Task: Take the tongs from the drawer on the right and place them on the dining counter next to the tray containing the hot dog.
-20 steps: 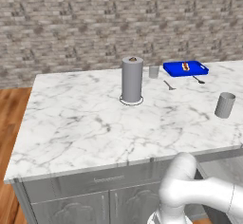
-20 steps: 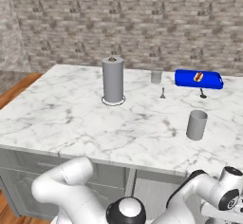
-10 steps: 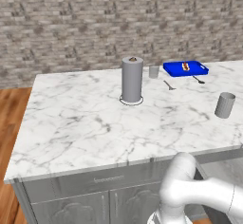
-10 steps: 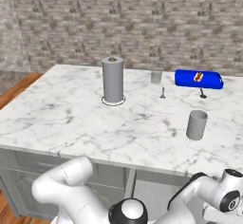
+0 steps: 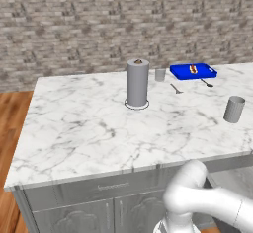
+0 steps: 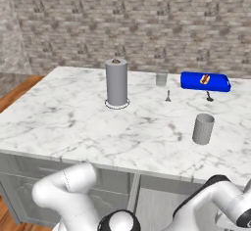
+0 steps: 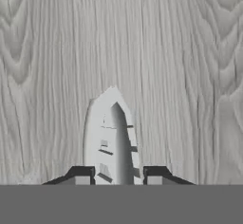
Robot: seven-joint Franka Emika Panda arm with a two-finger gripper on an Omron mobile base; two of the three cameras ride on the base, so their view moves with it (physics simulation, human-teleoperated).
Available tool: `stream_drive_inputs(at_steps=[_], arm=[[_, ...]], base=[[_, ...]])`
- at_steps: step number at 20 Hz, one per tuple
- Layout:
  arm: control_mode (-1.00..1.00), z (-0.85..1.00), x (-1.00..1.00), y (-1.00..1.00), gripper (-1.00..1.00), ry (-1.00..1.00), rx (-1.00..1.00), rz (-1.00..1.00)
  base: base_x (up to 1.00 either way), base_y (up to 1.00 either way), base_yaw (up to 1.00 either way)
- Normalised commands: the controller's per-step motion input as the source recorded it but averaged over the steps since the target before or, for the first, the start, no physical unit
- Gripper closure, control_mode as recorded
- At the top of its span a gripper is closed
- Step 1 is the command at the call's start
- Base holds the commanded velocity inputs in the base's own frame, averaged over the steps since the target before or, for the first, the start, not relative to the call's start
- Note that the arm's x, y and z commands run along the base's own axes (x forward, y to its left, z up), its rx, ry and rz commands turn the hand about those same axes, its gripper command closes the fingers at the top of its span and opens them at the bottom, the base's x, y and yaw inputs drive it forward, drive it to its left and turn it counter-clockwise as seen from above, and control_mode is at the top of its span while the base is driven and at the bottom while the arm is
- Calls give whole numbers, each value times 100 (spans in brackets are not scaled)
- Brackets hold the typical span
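Early days I reckon: hand (image 7: 116, 176) open, tips either side of the tongs (image 7: 110, 137) on the drawer floor (image 7: 180, 66), nothing gripped, tray (image 5: 193, 71) on the tabletop (image 5: 89, 128) waiting.

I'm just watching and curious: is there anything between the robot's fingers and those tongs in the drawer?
Nothing visible is in the way. In the hand view the tongs lie on the pale wood-grain drawer floor, directly ahead of the fingers, one end reaching between them.

Grey paper-towel roll (image 5: 138, 83), small glass (image 5: 160, 74), ribbed grey cup (image 5: 234, 109), a fork and a spoon.
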Motion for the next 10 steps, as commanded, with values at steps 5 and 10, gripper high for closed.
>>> stream_drive_inputs(at_steps=[5, 10], arm=[[-100, 100, -59, 50, 100, -42, 0, 0], [-100, 100, -36, 91, 100, -46, 1, 0]], base=[[0, 0, 0], [0, 0, 0]])
